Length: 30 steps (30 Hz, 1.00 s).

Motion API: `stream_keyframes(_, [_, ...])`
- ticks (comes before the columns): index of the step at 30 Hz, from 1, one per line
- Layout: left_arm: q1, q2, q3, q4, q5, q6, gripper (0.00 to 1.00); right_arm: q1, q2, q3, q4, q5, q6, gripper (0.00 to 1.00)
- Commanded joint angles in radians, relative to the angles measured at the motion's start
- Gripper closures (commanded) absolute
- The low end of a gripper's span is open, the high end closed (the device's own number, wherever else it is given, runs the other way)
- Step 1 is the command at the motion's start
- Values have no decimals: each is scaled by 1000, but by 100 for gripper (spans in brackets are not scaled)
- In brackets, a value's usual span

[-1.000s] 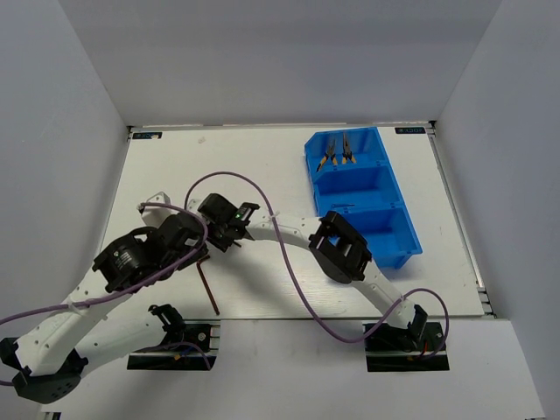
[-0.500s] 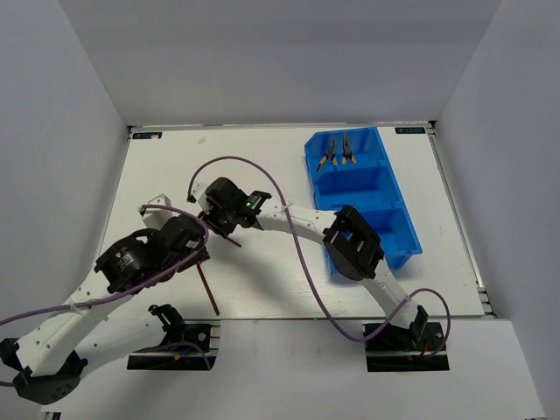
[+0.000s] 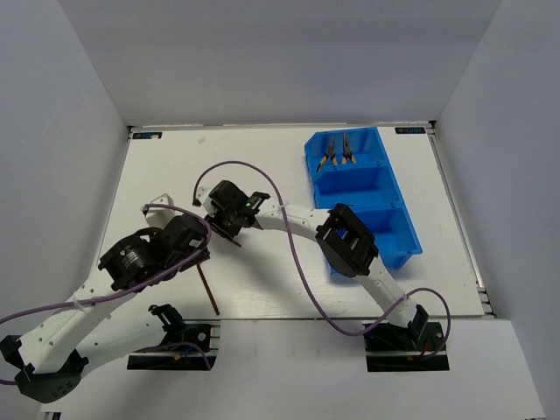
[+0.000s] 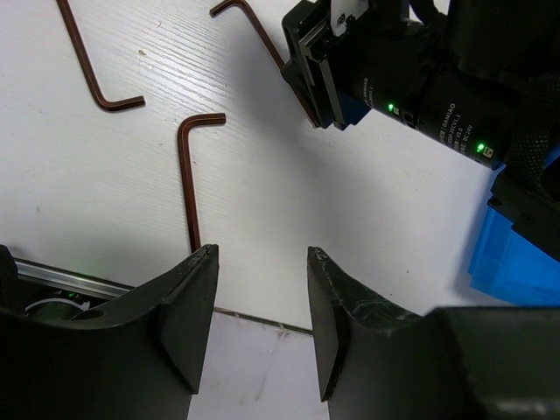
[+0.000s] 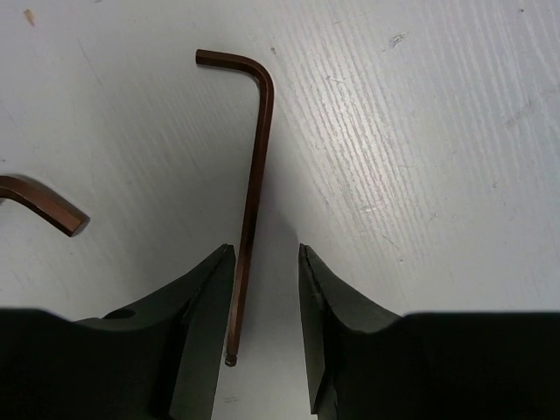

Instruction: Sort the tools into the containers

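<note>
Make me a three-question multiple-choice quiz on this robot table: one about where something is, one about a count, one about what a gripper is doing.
1. Where do the two pliers lie?
A. Beside the left arm's base
B. In the bin's nearest compartment
C. In the far compartment of the blue bin

2. How many hex keys does the left wrist view show?
A. One
B. Three
C. Five

3. How does the right gripper stand?
A. Open, jaws either side of a hex key lying on the table
B. Shut on a plier
C. Open above the bin

Answers:
1 C: the top view shows both in the compartment farthest from the arms.
2 B: three dark L-shapes lie on the white surface.
3 A: the right wrist view shows the key's shaft in the gap between the fingers.
</note>
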Motion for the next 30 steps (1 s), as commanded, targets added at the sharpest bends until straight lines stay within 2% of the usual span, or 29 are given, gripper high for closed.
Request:
stream_keyframes(1, [-4, -4, -12, 10, -32, -37, 45, 10, 0, 41, -4, -24, 16, 59])
stream_keyframes(10, [-4, 15, -12, 20, -22, -37, 45, 14, 5, -6, -2, -28, 5, 59])
stream_keyframes(19, [-4, 24, -30, 10, -22, -48, 45, 49, 36, -48, -11, 77, -56, 62])
stream_keyframes(24, [-4, 15, -40, 1, -22, -57, 45, 60, 57, -25, -64, 98, -65, 73])
stream_keyframes(25, [-4, 15, -40, 1, -22, -57, 45, 63, 62, -20, -81, 95, -64, 80])
stream_keyframes(27, [-4, 15, -40, 1, -22, -57, 45, 60, 65, -15, -109, 81, -47, 86])
stream_keyframes(28, [-4, 6, -40, 1, -22, -57, 45, 57, 66, -17, -136, 63, -39, 93])
stream_keyframes(30, [-4, 6, -58, 1, -22, -57, 45, 48, 63, -32, -152, 51, -32, 97])
